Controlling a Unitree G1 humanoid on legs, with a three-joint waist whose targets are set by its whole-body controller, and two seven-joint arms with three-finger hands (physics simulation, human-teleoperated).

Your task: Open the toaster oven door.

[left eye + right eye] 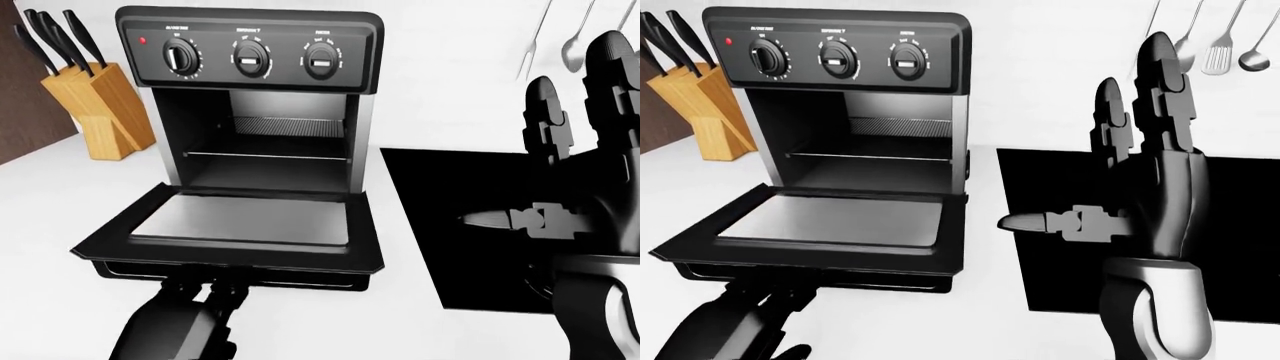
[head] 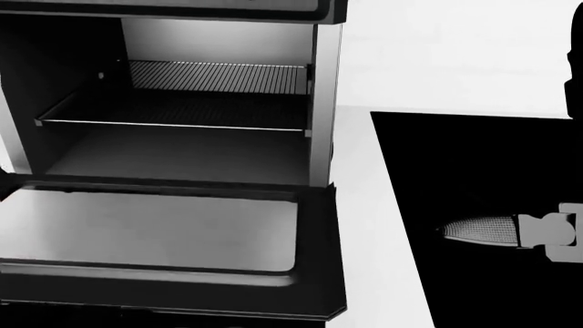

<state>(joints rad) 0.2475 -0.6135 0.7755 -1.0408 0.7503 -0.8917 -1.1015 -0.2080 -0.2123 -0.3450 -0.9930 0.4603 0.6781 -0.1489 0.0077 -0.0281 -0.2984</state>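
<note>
The black toaster oven (image 1: 250,52) stands on the white counter with three knobs along its top panel. Its door (image 1: 240,221) is swung all the way down and lies flat, glass pane up. The cavity with a wire rack (image 2: 182,109) is exposed. My left hand (image 1: 210,289) comes up from the bottom of the left-eye view to the door handle (image 1: 300,276) under the door's near edge; the door hides its fingertips. My right hand (image 1: 1080,142) is raised to the right of the oven, fingers spread open, holding nothing.
A wooden knife block (image 1: 100,109) stands to the left of the oven. A flat black cooktop or sink (image 1: 450,225) lies in the counter to the right, below my right hand. Utensils (image 1: 1220,45) hang on the wall at top right.
</note>
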